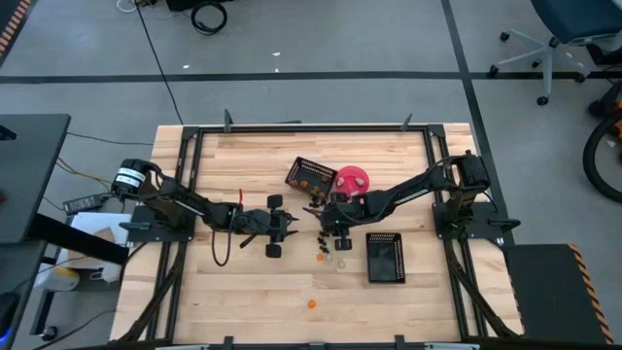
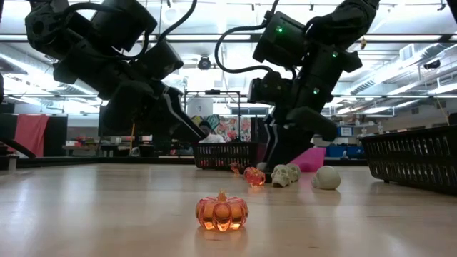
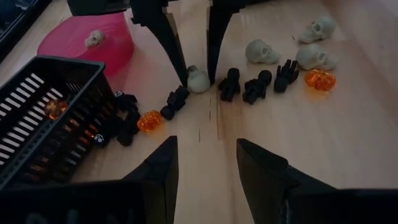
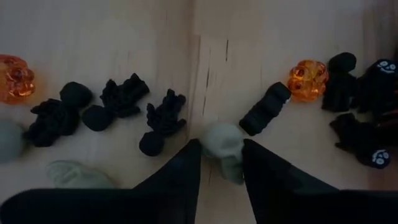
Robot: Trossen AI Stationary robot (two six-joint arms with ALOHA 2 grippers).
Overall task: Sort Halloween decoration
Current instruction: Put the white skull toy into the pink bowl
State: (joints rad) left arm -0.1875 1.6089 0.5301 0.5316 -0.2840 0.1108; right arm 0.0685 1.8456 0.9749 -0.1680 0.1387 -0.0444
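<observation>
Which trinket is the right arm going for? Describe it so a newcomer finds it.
Find the pink bowl mid-table; beside it lies a scatter of trinkets. The right gripper has its jaws on either side of one pale skull. It sits among black figures, apart from the other skulls.

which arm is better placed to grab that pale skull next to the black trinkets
The right. Its gripper already straddles the pale skull, fingers open on either side. The left gripper is open too, but hangs back from the pile.
</observation>
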